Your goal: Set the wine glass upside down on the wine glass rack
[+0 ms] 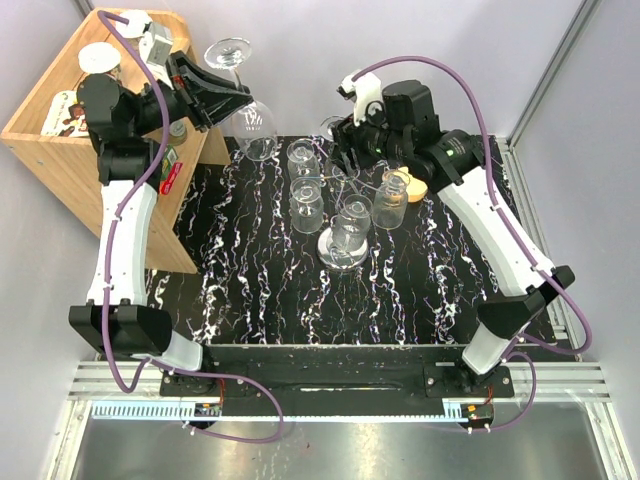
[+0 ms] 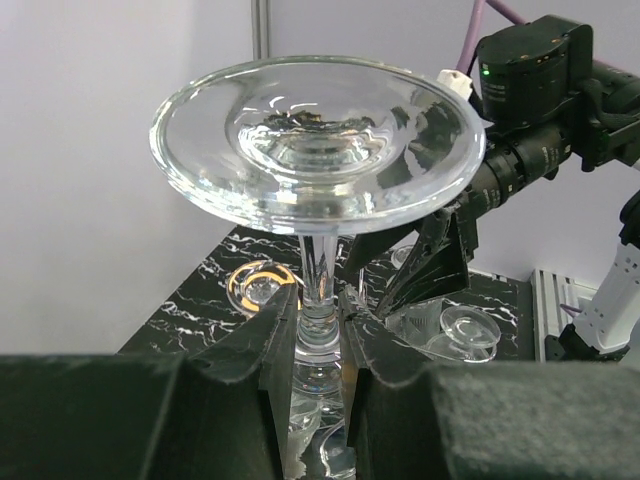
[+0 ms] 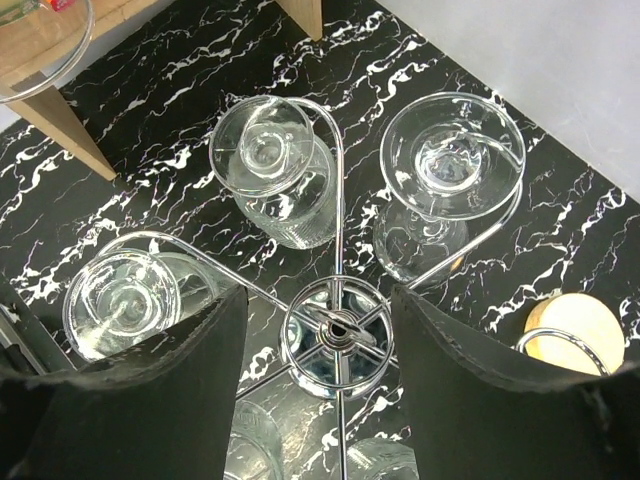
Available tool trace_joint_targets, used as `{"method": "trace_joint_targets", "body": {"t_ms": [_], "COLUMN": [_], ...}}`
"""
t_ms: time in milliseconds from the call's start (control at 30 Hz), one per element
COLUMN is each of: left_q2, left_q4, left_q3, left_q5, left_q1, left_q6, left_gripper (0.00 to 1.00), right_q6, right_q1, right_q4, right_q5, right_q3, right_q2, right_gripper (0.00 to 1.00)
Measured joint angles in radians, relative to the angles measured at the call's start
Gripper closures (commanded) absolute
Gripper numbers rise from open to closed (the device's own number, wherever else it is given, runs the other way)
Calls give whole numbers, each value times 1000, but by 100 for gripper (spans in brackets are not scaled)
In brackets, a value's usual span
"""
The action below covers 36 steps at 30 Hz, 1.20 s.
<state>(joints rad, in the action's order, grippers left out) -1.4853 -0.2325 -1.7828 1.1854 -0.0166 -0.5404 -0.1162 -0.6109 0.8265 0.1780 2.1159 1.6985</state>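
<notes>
Left pincer (image 2: 318, 335): clenched on stem of wine glass (image 2: 318, 150), foot uppermost, held aloft left of wine glass rack (image 3: 335, 325), apart from it. Five glasses (image 3: 265, 160) hang on rack. Right pincer (image 3: 318, 365): released, jaws spread either side of rack's top hub, over surface (image 3: 420, 40).

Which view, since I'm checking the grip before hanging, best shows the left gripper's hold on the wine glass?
Left wrist: the left gripper is shut on the wine glass stem, foot up, seen close. Top external shows the glass small and from above, with the grip unclear. Right wrist shows the wine glass rack, not this grip.
</notes>
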Motion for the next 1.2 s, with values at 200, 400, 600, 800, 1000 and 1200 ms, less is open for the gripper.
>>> {"method": "trace_joint_targets", "body": {"t_ms": [200,400,600,800,1000,1200], "left_q2": [2,8,18,30,60,116], "left_q4": [-1,-2,-6,-6,28,48], "left_q3": [26,26,36,68,96,125], "left_q5": [0,0,0,1,1,5], "left_q1": [-10,-14,-38,-51,-60,-64], "left_q6": [0,0,-2,-5,20,43], "left_gripper": [100,100,100,100,100,100], "right_q6": [15,-19,-128,-219,-272,-296], "right_q1": [-21,-23,-19,59,147,174], "right_q4": [-15,-16,-16,-19,17,62], "right_q5": [-63,-106,-195,-200,-152,-35], "right_q3": [-25,-40,-72,-243,-527,-878], "right_q2": [0,-11,-155,-447,-692,-887], "right_gripper": [32,30,29,30,30,33]}}
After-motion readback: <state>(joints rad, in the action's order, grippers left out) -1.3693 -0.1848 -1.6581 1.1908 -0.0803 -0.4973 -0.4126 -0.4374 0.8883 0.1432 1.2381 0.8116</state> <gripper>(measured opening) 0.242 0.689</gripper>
